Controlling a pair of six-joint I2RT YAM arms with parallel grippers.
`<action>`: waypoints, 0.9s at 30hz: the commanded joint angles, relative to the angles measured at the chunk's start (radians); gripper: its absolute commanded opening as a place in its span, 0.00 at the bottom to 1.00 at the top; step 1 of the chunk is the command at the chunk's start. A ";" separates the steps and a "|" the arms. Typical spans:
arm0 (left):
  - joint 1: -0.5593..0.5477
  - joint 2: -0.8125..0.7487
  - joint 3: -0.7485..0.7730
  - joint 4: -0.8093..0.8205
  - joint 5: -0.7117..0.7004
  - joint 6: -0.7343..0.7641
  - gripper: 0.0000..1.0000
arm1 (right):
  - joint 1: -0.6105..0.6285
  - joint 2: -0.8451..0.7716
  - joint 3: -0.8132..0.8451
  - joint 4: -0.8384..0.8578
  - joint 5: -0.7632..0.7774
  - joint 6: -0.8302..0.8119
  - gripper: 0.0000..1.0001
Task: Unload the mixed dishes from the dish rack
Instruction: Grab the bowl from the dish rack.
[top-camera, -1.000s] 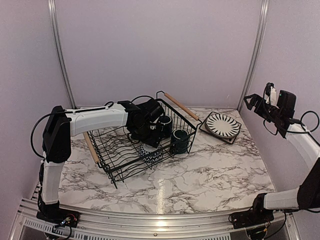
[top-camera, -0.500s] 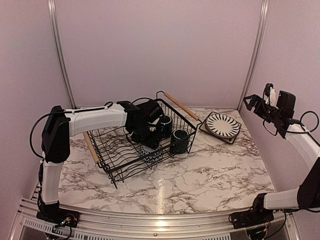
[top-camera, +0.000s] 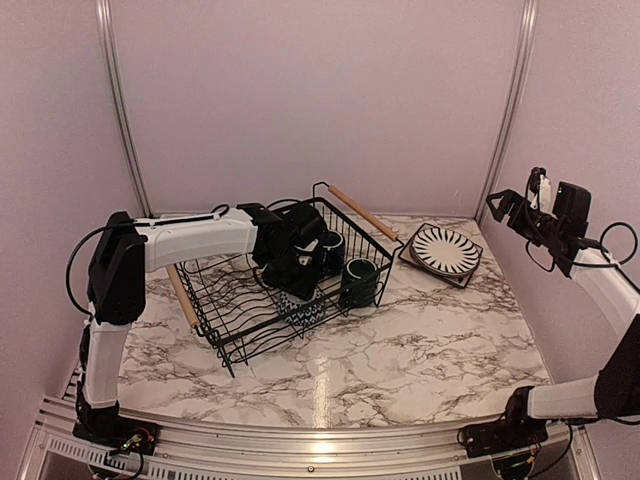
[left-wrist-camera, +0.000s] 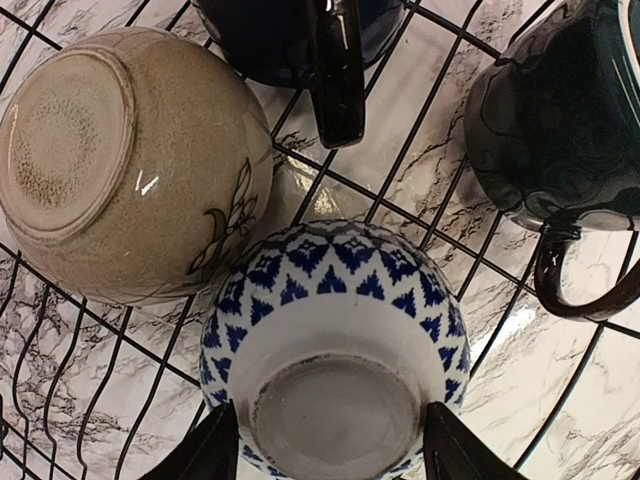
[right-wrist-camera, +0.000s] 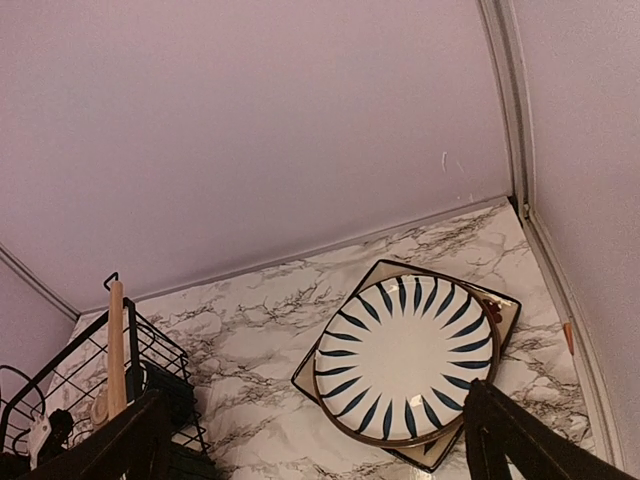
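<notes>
Top cam: L gripper (top-camera: 300, 268) sat inside dish rack (top-camera: 225, 300), over blue-white bowl (top-camera: 303, 308). R gripper (top-camera: 515, 210) hung raised at far right, well apart.

L wrist: fingers (left-wrist-camera: 205, 455) spread, flanking the upturned bowl; tan bowl (left-wrist-camera: 130, 165) touching it, navy mugs (left-wrist-camera: 560, 110) near.

R wrist: fingers (right-wrist-camera: 120, 440) spread, nothing btwn. Striped plate (right-wrist-camera: 408, 355) lay on square plate (right-wrist-camera: 500, 305).

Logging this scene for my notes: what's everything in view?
table: one, white marble
dish rack: one, black wire, wooden handles, on table
mugs: two, dark navy, in rack
blue-and-white bowl: one, upside down in rack
beige bowl: one, upside down beside it
square plate: one, brownish, table's far right
striped plate: one, black-and-white, atop square plate
left gripper: one, black, open, straddling blue-and-white bowl
right gripper: one, black, open, raised at right
</notes>
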 joint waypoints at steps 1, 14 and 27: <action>0.003 0.030 0.038 -0.033 0.008 0.013 0.63 | -0.004 -0.003 0.000 0.004 -0.009 -0.001 0.98; 0.004 0.010 0.040 -0.046 -0.012 0.012 0.39 | -0.004 -0.006 0.000 0.000 -0.011 0.002 0.98; 0.013 -0.071 0.065 -0.057 -0.012 0.026 0.20 | 0.023 0.002 0.042 -0.043 0.022 0.005 0.98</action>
